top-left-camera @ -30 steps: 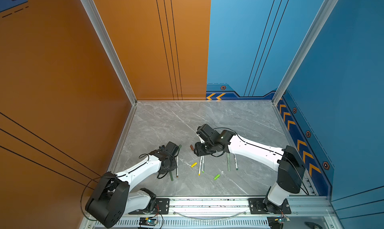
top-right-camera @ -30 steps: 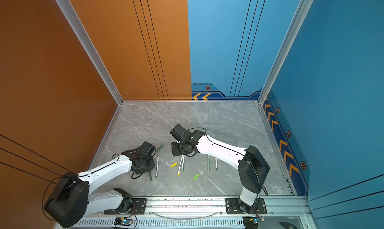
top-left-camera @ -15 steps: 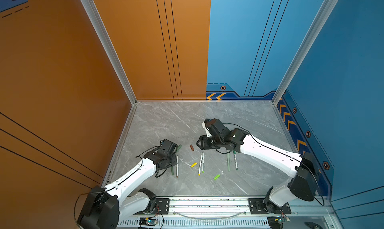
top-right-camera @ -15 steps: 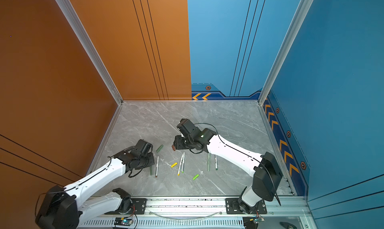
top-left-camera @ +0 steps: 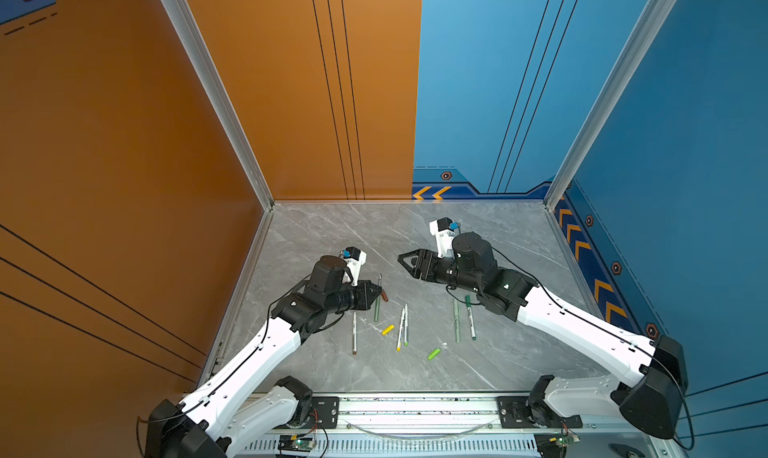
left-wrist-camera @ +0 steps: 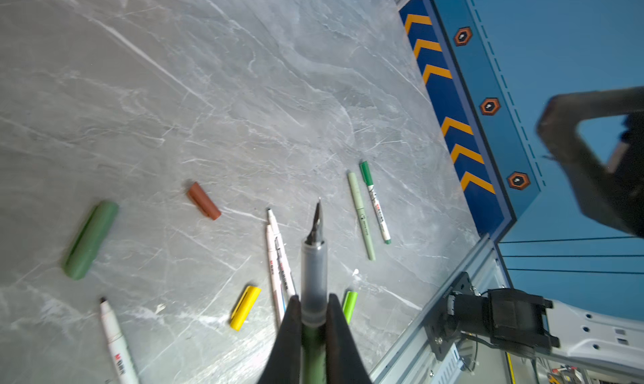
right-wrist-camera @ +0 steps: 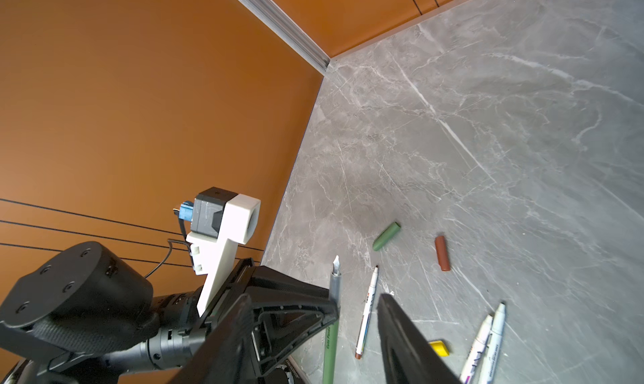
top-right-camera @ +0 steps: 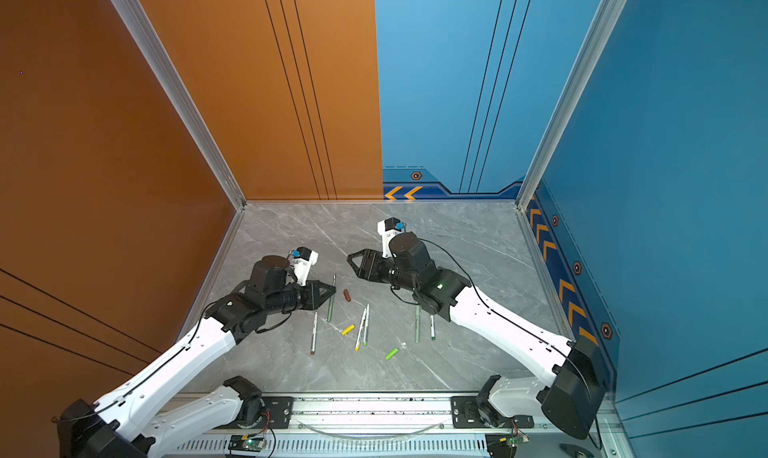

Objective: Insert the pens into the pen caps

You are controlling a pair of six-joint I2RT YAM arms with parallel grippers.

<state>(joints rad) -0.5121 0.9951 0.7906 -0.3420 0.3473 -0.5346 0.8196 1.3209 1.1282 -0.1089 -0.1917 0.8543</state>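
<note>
My left gripper [top-left-camera: 376, 291] [left-wrist-camera: 313, 300] is shut on the dark olive pen [top-left-camera: 377, 308] [left-wrist-camera: 314, 260], whose bare nib points toward the back wall. The pen also shows in the right wrist view [right-wrist-camera: 330, 344]. My right gripper [top-left-camera: 401, 260] [right-wrist-camera: 313, 296] hangs open and empty above the table, right of the left gripper. A brown pen cap [top-left-camera: 385, 295] [left-wrist-camera: 204, 201] lies just beside the left fingertips. A green cap [left-wrist-camera: 90, 239] [right-wrist-camera: 386, 236] lies farther out and is hidden in both top views. A yellow cap [top-left-camera: 387, 330] and a lime cap [top-left-camera: 434, 354] lie nearer the front.
A white pen with a brown end [top-left-camera: 354, 333] lies left of two white pens [top-left-camera: 402, 327] side by side. A pale sage pen [top-left-camera: 457, 320] and a green-ended pen [top-left-camera: 469, 316] lie under the right arm. Orange and blue walls enclose the grey marble table [top-left-camera: 478, 235].
My right gripper has drawn back from the brown cap, risen and opened wider. My left gripper has closed fully on the olive pen and carried it toward the middle.
</note>
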